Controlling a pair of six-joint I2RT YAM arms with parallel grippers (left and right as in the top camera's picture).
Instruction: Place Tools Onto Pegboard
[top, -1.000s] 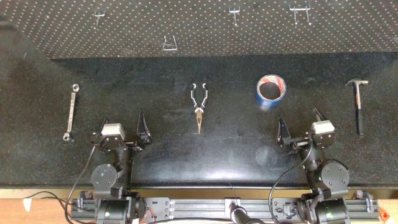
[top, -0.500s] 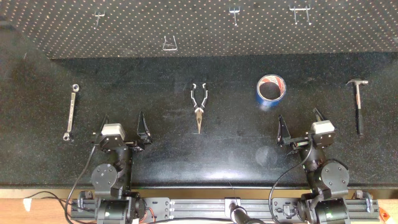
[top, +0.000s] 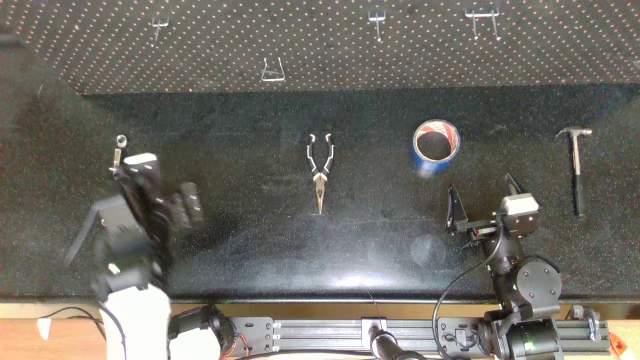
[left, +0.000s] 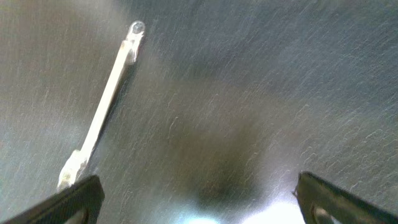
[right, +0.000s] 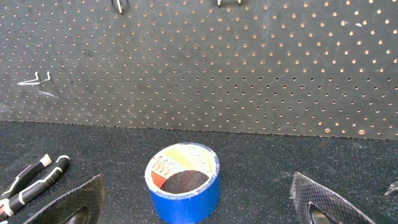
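Observation:
A silver wrench lies on the black table; in the top view its upper end shows beside my left arm. My left gripper hovers open just right of the wrench, nothing between its fingers. Needle-nose pliers lie at the middle, a blue tape roll stands to their right, and a hammer lies at the far right. My right gripper rests open near the front edge, facing the tape roll and the pegboard.
The pegboard runs along the back with metal hooks. The pliers' handles show at the edge of the right wrist view.
My left arm has swung up and to the left from its rest pose and now hangs over the wrench's lower part. The right arm and the tools have not moved.

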